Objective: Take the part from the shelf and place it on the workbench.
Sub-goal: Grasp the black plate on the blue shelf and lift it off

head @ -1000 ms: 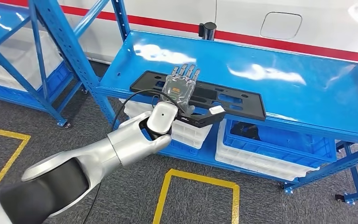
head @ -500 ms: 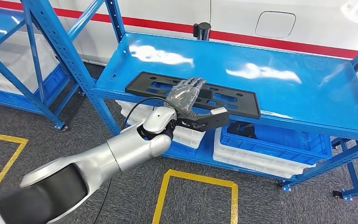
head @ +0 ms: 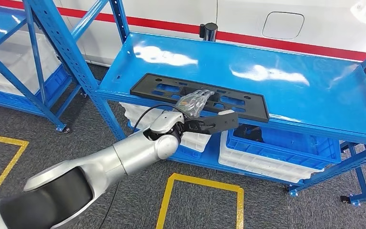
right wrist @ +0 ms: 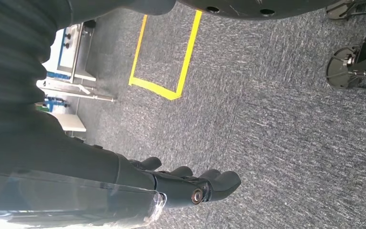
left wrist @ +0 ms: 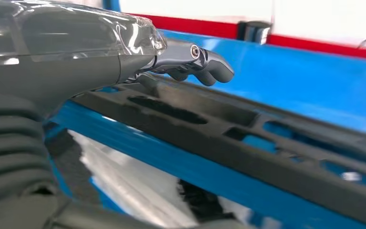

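A long black slotted part (head: 143,86) lies flat near the front edge of the blue shelf (head: 290,90). My left hand (head: 196,101) reaches in from the front and hovers over the part's middle, fingers tipped down and slightly curled. In the left wrist view the fingers (left wrist: 205,64) hang just above the part (left wrist: 248,143) with a small gap, holding nothing. My right hand (right wrist: 171,183) hangs over the grey carpet with relaxed fingers and nothing in it.
White and blue bins (head: 276,152) sit on the level under the shelf. A second blue rack (head: 9,57) stands to the left. A black post (head: 209,31) rises at the shelf's back edge. Yellow tape (head: 205,183) marks the floor.
My left hand has drawn back from flat over the part toward its front edge and tipped its fingers down. The part has not moved.
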Available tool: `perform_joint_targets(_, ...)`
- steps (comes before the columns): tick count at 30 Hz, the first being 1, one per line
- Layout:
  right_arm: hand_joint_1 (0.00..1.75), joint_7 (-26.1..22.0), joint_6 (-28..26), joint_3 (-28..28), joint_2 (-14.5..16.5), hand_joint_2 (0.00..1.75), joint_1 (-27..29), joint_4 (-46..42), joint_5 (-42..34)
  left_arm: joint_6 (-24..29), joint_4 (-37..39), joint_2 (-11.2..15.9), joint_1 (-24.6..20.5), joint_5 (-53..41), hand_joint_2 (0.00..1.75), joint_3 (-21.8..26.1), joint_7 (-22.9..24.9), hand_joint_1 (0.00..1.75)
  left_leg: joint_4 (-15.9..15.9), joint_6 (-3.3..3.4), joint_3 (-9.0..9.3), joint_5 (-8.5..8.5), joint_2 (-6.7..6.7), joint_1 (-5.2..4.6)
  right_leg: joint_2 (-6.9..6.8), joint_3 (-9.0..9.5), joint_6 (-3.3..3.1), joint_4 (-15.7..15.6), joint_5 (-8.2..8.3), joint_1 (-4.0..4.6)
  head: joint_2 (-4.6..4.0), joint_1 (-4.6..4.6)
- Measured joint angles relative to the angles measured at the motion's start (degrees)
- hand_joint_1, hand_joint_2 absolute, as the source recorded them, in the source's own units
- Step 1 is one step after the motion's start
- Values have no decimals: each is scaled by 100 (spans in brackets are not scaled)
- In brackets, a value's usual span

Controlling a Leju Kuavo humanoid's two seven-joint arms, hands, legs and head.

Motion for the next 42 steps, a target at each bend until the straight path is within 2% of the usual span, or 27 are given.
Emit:
perform_joint_targets(6, 0, 13, 24, 2, -7, 175, 0, 2, -48, -558, 202, 17, -193, -348, 175, -108, 767, 0, 0, 0, 0, 0, 0, 0, 0, 0, 2, -1, 2, 0, 0, -1)
perform_joint_targets(10, 0, 34, 34, 2, -16, 175, 0, 2, -50, -949, 281, 57, -285, -567, 175, -172, 1052, 0, 0, 0, 0, 0, 2, 0, 0, 0, 3, -1, 2, 0, 0, -4)
perform_joint_targets(18, 0, 37, 46, 11, -26, 175, 0, 2, -53, -1187, 392, 133, -403, -719, 175, -271, 1209, 0, 0, 0, 0, 0, 8, 0, 0, 1, 3, 0, 2, 0, 0, -2)
perform_joint_targets(29, 0, 28, 49, 66, -26, 175, -3, 2, -60, -1153, 464, 207, -445, -835, 175, -410, 1202, 0, 0, 0, 1, 0, 12, 0, -1, 1, 3, -1, 2, -1, 0, -2)
perform_joint_targets(33, 0, 22, 49, 70, -26, 175, -6, 2, -105, -1026, 462, 220, -444, -993, 175, -437, 1165, 175, 0, 0, 1, 0, 12, 0, -1, 2, 3, -1, 2, -1, 0, -2)
perform_joint_targets(42, 0, 1, 44, 95, -26, 175, -10, 2, -197, -825, 419, 222, -437, -1138, 175, -432, 1032, 175, 0, 0, 1, 0, 11, 0, -1, 2, 3, -1, 2, -1, 0, -2)
